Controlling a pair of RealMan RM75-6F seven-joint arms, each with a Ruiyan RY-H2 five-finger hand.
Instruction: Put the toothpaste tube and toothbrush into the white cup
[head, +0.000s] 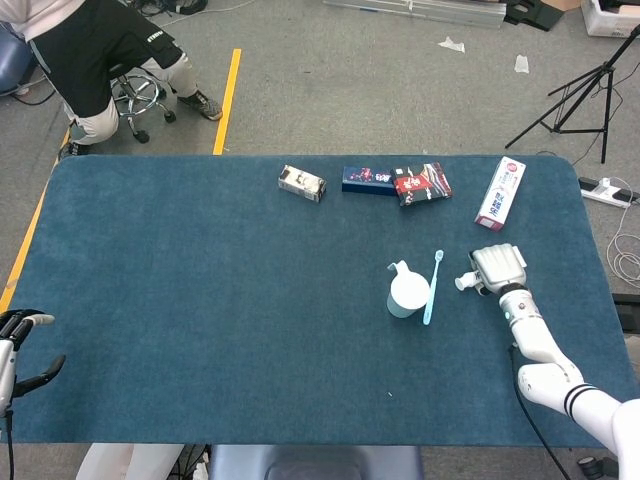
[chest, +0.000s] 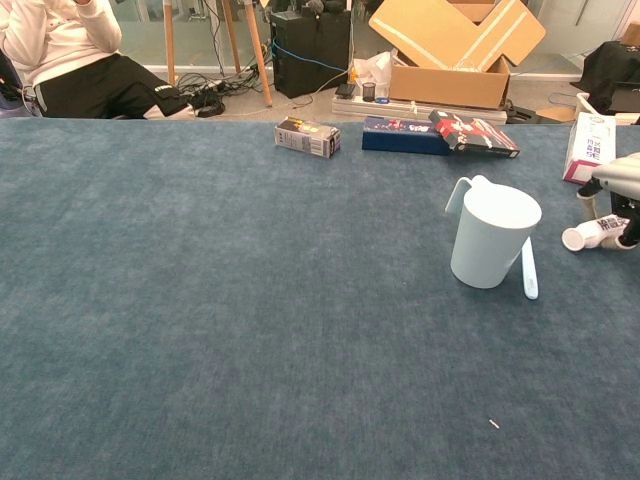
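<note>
Right now we see the toothpaste tube (head: 466, 282) lying on its side on the blue desk (head: 200, 300), its cap end sticking out leftward from under the right robot hand (head: 497, 268), which covers the rest of the tube; whether its fingers clamp the tube we cannot tell. From the chest view the tube (chest: 592, 233) lies flat on the cloth with the right robot hand (chest: 622, 190) over its far end at the frame edge. Just left of it lies the toothbrush (head: 432, 287), flat and lengthwise, right beside the upright white cup (head: 407, 290). Along the far edge we note a small box (head: 301, 182), a dark blue box (head: 369, 179), a red box (head: 422, 184) and a white carton (head: 500, 193). At the near left corner, the left robot hand (head: 18, 345) hangs with fingers apart, holding nothing.
</note>
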